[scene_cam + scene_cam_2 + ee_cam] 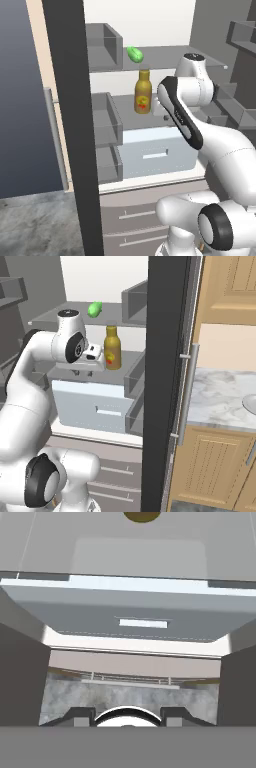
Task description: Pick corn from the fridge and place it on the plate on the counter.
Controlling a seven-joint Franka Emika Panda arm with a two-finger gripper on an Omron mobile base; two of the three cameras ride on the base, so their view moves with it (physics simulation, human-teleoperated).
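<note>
Untouched, corn (pixel 134 54) lies above amber bottle (pixel 143 92).

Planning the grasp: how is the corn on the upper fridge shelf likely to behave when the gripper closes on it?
The corn is a small oblong with tapered ends lying loose on the upper shelf, so it will probably roll or skid if nudged. It looks light. Its rounded sides may slip from an off-centre pinch.

The corn (pixel 135 54) lies on the fridge (pixel 70 125) shelf above the bottle (pixel 143 92).
</note>
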